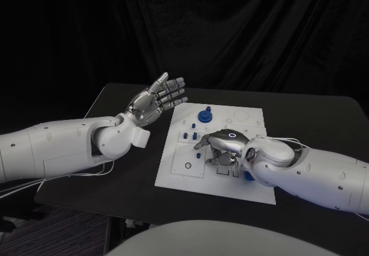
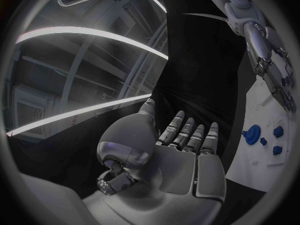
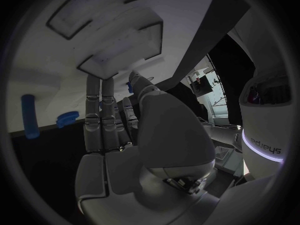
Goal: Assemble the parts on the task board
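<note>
A: Left hand (image 1: pixel 156 100)?
B: Raised, fingers spread, grasping nothing.
A: Right hand (image 1: pixel 223 145)?
B: Fingers hovering over the task board (image 1: pixel 245 116); grasp unclear. One blue knob (image 1: pixel 205 115) beyond its fingertips, one blue peg (image 3: pixel 29 116) beside them.

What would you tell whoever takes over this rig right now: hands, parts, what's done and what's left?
Left hand: open, fingers spread, raised off the board's far-left corner, holding nothing.
Right hand: palm down over the middle of the task board, fingers hovering above it; whether it holds a part is hidden.
Parts: a large blue knob stands at the board's far side; small blue pieces stand nearby.
Done or left: cannot judge; the right hand hides the working area.
</note>
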Available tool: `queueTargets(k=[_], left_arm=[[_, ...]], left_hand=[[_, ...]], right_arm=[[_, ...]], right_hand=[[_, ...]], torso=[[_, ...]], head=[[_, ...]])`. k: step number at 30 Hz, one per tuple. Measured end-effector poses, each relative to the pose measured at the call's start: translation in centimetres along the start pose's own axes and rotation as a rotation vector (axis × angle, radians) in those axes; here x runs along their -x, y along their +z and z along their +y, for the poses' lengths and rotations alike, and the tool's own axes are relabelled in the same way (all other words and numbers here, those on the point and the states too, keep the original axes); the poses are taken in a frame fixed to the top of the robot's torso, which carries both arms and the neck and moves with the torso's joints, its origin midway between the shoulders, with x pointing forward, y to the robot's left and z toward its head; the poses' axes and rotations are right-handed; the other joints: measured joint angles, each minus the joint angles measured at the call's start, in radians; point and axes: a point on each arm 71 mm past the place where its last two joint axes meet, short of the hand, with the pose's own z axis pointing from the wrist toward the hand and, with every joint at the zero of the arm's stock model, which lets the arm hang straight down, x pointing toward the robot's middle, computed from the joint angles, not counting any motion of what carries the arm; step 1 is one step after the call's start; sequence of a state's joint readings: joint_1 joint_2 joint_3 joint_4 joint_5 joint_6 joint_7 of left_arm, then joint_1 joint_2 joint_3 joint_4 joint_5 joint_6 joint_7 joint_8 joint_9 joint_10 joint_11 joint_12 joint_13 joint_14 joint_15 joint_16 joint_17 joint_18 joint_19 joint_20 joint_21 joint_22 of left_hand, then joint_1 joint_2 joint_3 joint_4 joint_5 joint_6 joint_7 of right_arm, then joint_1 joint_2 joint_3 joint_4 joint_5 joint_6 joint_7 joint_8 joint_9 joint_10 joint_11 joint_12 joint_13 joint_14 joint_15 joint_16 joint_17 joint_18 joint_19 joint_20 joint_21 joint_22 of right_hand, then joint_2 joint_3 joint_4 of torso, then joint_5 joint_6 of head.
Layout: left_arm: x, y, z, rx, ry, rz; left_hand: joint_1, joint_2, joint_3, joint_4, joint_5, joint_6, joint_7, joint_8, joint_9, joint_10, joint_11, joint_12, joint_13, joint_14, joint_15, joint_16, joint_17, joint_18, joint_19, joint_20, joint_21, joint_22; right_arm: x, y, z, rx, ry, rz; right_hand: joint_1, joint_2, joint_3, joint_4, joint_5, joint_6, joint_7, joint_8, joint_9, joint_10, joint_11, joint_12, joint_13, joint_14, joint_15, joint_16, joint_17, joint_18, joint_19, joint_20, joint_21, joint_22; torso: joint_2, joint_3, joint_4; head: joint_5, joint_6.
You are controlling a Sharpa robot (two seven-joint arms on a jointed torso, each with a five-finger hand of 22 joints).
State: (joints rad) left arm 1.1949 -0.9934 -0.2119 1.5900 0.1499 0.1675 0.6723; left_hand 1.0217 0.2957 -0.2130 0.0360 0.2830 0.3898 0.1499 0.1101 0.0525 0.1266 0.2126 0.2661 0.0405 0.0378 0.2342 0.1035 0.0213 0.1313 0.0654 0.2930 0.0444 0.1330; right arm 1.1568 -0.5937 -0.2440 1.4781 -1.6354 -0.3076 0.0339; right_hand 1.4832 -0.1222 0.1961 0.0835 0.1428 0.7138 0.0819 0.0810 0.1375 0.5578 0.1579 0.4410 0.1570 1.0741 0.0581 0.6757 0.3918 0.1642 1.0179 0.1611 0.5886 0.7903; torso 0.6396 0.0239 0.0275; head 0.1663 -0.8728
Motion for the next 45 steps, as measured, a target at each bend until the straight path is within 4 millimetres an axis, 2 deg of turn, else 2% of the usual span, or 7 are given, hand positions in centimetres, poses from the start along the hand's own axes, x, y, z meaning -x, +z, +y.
queueTargets(k=[16,20,22,24,29,39,45], left_arm=[[0.1,-0.2,-0.1,0.004,-0.003,-0.006],[0.0,-0.1,0.0,0.005,-0.008,-0.006],[0.0,0.0,0.0,0.005,-0.009,-0.006],[0.0,0.0,0.1,0.006,-0.01,-0.007],[0.1,0.0,0.1,0.008,-0.01,-0.008],[0.1,0.1,0.1,0.012,-0.012,-0.009],[0.1,0.1,0.2,0.014,-0.012,-0.008]], left_hand=[[0.004,-0.004,0.005,0.0,0.004,0.007,0.0,0.004,0.001,0.001,0.001,0.008,0.001,0.0,0.0,0.005,0.001,0.0,0.004,0.004,0.0,0.002],[0.004,-0.004,0.005,0.0,0.004,0.008,0.001,0.004,0.001,0.001,0.001,0.008,0.001,0.0,0.0,0.005,0.001,0.0,0.004,0.004,0.001,0.002],[0.004,-0.004,0.005,0.0,0.004,0.011,0.004,0.004,0.001,0.001,0.001,0.008,0.001,0.0,0.0,0.005,0.001,0.0,0.004,0.004,0.004,0.002],[0.004,-0.004,0.005,0.0,0.004,0.011,0.004,0.004,0.001,0.001,0.001,0.008,0.001,0.0,0.0,0.005,0.001,0.0,0.004,0.004,0.004,0.002],[0.004,-0.004,0.005,0.0,0.004,0.011,0.004,0.004,0.001,0.004,0.004,0.008,0.002,0.0,0.0,0.005,0.001,0.0,0.004,0.004,0.004,0.001],[0.007,0.0,0.011,0.0,0.008,0.011,0.004,0.005,0.001,0.004,0.004,0.008,0.001,0.0,0.0,0.005,0.001,0.0,0.004,0.004,0.004,0.001],[0.007,0.0,0.013,0.002,0.014,0.011,0.004,0.008,0.001,0.004,0.004,0.008,0.001,0.0,0.0,0.005,0.001,0.0,0.003,0.004,0.004,0.001]], right_arm=[[10.3,-5.0,-1.7,-0.029,-0.099,-0.182],[10.7,-5.9,-3.0,-0.074,-0.097,-0.179],[10.6,-6.3,-3.8,-0.103,-0.091,-0.171],[10.3,-6.5,-4.3,-0.129,-0.083,-0.162],[9.2,-7.2,-5.6,-0.194,-0.056,-0.134],[7.2,-7.5,-7.1,-0.29,-0.022,-0.101],[6.3,-7.2,-7.6,-0.31,-0.011,-0.095]], right_hand=[[0.008,0.04,0.01,0.014,0.046,0.121,0.042,0.053,0.013,0.206,-0.04,0.205,0.054,0.039,-0.011,0.045,0.002,0.0,0.055,-0.013,0.005,0.035],[-0.004,0.041,0.014,0.016,0.046,0.137,0.046,0.054,0.012,0.247,-0.076,0.41,0.184,0.054,-0.04,0.112,0.048,0.0,0.063,-0.037,0.024,0.068],[-0.025,0.029,0.007,0.029,0.033,0.146,0.042,0.044,0.008,0.214,-0.101,0.677,0.402,0.067,-0.062,0.293,0.224,0.0,0.092,-0.052,0.133,0.177],[-0.053,0.029,0.002,0.047,0.022,0.154,0.05,0.041,0.006,0.427,-0.103,0.911,0.771,0.159,-0.057,0.528,0.529,-0.008,0.139,-0.053,0.277,0.306],[-0.113,0.022,-0.029,0.079,0.014,0.171,0.057,0.041,0.008,0.753,-0.096,1.092,1.137,0.307,-0.048,0.771,0.887,-0.034,0.189,-0.045,0.442,0.46],[-0.143,0.013,-0.052,0.102,0.032,0.198,0.065,0.036,0.014,0.907,-0.09,1.124,1.151,0.388,-0.048,0.893,0.916,-0.111,0.421,-0.04,0.81,0.518],[-0.134,0.022,-0.041,0.09,0.079,0.198,0.065,0.033,0.014,0.907,-0.09,1.124,1.151,0.388,-0.048,0.893,0.916,-0.11,0.444,-0.041,0.864,0.518]], torso=[[-0.001,-0.0004,0.0001],[0.0,-0.0012,0.0008],[0.001,-0.0013,0.0012],[0.001,-0.0016,0.0011],[0.001,-0.002,0.0001],[0.003,0.0005,0.0012],[0.002,0.0012,0.0013]], head=[[-0.009,0.0],[-0.017,0.0],[-0.019,0.0],[-0.02,0.0],[-0.017,0.0],[-0.025,0.0],[-0.022,0.0]])
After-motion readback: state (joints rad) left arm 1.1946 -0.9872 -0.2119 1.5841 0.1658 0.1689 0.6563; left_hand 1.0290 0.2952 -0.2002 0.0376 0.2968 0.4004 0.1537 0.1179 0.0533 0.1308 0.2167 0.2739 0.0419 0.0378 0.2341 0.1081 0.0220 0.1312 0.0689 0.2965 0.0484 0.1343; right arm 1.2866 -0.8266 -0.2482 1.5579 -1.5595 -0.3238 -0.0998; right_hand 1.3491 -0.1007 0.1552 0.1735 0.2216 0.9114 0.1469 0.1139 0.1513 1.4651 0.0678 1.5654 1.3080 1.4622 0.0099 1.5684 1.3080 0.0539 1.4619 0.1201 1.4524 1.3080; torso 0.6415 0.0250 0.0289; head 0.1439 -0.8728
